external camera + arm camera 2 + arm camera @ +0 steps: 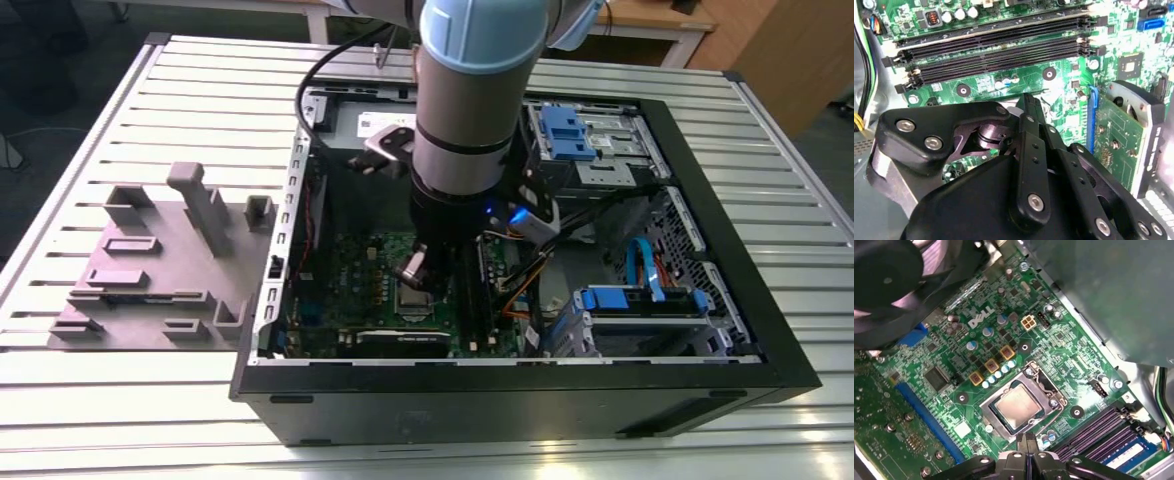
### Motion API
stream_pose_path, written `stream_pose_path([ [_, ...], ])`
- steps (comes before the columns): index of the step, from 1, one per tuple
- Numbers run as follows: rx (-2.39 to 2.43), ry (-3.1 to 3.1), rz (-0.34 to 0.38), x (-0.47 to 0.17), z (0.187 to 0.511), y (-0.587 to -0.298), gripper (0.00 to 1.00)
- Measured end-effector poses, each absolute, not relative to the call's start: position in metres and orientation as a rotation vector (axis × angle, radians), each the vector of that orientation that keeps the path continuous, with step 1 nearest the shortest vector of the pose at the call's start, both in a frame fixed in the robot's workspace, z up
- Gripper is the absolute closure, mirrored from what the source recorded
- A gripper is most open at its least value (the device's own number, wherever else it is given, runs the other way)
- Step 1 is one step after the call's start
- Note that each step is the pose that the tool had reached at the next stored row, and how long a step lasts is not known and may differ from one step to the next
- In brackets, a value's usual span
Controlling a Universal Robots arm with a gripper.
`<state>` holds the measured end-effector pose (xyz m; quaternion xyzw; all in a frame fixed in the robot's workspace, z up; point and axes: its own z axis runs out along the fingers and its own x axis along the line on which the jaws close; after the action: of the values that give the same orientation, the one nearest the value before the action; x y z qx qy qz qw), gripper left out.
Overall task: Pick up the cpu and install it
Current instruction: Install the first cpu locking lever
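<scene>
Inside the black computer case (747, 330), we see the cpu (1018, 409) seated in its socket (1051, 401); the gripper (1027, 446) hovers above, fingers together, empty; memory slots (1104, 432) adjacent.

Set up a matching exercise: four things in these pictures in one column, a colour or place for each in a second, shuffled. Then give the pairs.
Things:
1. cpu
2. memory slots
3. fixture block
4. drive bay latches

Descriptions:
A. grey, on the table outside the case
B. blue, at the case's far corner
C. silvery, lying in the metal-framed socket
D. long, black, in parallel rows

Pairs: 1-C, 2-D, 3-A, 4-B
</scene>
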<state>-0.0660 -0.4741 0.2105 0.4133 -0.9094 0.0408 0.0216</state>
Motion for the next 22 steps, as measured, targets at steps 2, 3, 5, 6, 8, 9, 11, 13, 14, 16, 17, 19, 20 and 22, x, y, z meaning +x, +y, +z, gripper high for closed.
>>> stream_pose_path([
  [2,1.247,-2.833,0.126,-0.0659,0.2103,-0.4742,0.9],
  [3,1.23,-2.84,0.125,-0.0658,0.2102,-0.4741,0.9],
  [5,1.198,-2.853,0.125,-0.0658,0.21,-0.4741,0.9],
  [6,1.185,-2.858,0.124,-0.0656,0.2099,-0.4741,0.9],
  [8,1.166,-2.865,0.124,-0.0646,0.2096,-0.4741,0.9],
  [9,1.16,-2.867,0.123,-0.0638,0.2096,-0.4741,0.9],
  [11,1.152,-2.87,0.123,-0.0619,0.2094,-0.4741,0.9],
  [13,1.15,-2.871,0.123,-0.0612,0.2094,-0.4741,0.9],
  [14,1.149,-2.871,0.123,-0.0611,0.2094,-0.4741,0.9],
  [16,1.149,-2.871,0.123,-0.0608,0.2094,-0.474,0.9],
  [17,1.148,-2.872,0.123,-0.0605,0.2093,-0.474,0.9],
  [19,1.145,-2.873,0.123,-0.0595,0.2093,-0.474,0.9],
  [20,1.143,-2.873,0.123,-0.0589,0.2092,-0.474,0.9],
  [22,1.137,-2.876,0.123,-0.0576,0.2091,-0.474,0.9],
])
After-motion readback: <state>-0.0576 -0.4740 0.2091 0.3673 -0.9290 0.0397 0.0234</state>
